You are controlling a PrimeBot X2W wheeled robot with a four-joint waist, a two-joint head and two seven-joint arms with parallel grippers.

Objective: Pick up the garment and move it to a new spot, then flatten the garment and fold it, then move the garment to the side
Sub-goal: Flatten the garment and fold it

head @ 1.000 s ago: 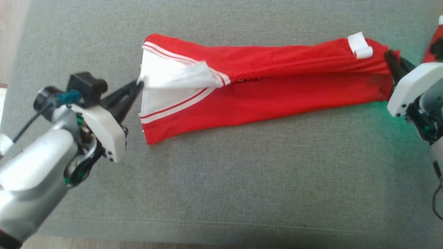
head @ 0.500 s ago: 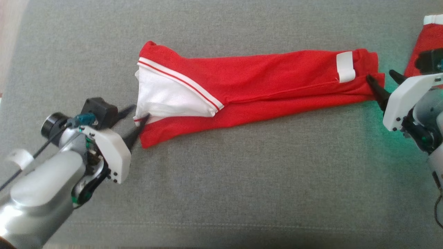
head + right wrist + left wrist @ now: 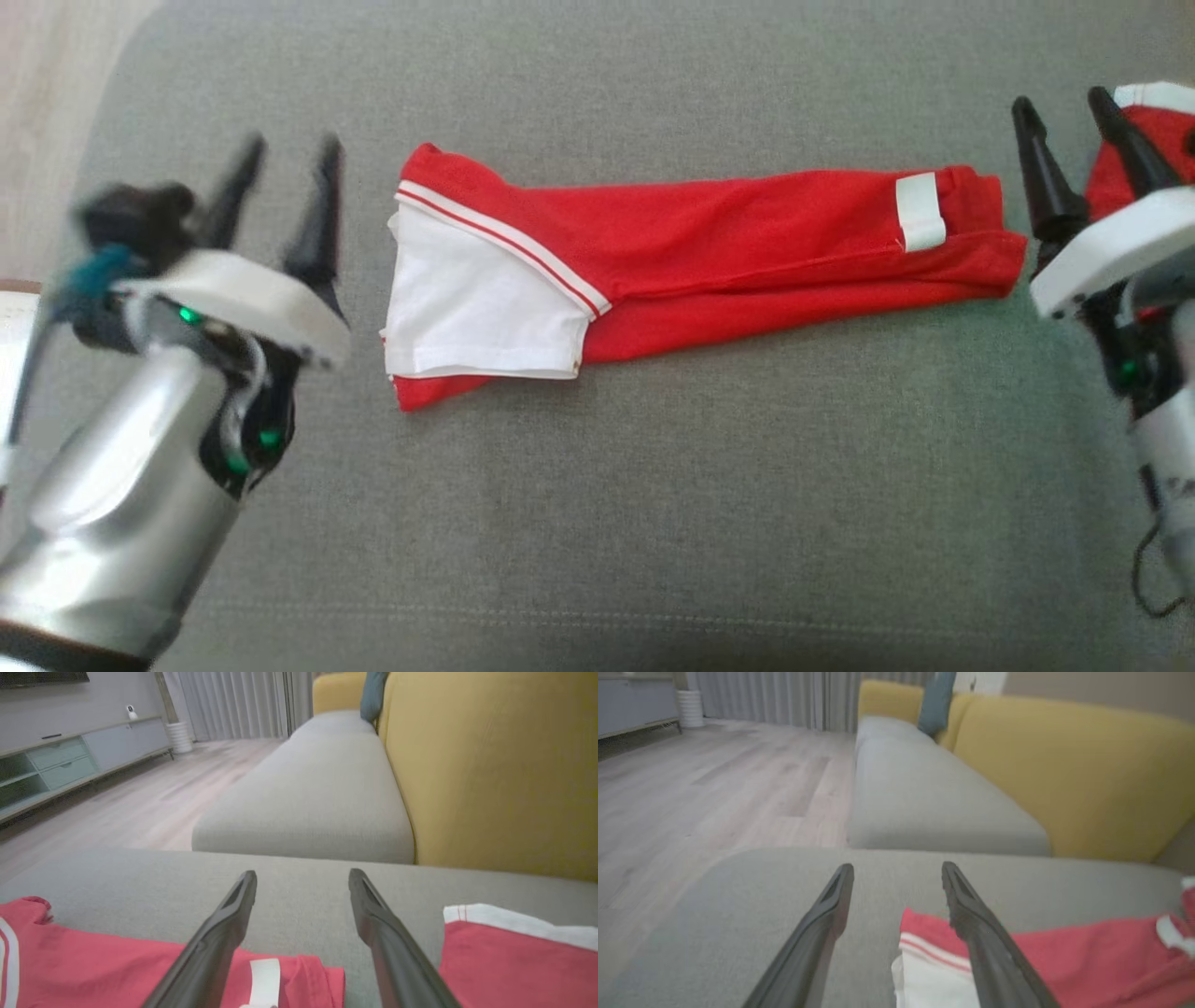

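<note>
Head view: a red knit garment with white striped trim [image 3: 747,243] lies folded into 1 long narrow band across the middle of the grey fabric seat cushion [image 3: 597,523], running from near the left edge towards the right edge. Its white panel end faces left, and a small white label [image 3: 920,211] sits near its right end. The left gripper [image 3: 291,145] hovers just beside the white end, its 2 dark fingers spread wide and empty. The right gripper [image 3: 1061,98] hangs just past the band's right end, equally wide and empty. A second red garment with a white hem [image 3: 1144,140] lies at the cushion's right edge, behind that gripper.

Left wrist view: the left gripper [image 3: 897,865] is splayed above the cushion, with the band's striped end [image 3: 1087,961] below its right finger. A yellow sofa back [image 3: 1064,774] rises beyond.

Right wrist view: the band's labelled end [image 3: 117,966] shows between the right gripper's fingers, with the second garment [image 3: 514,961] to their right.

The next fold probably needs each gripper to pinch all layers at 1 short end, keeping edges aligned. The right gripper should keep clear of the neighbouring garment.
</note>
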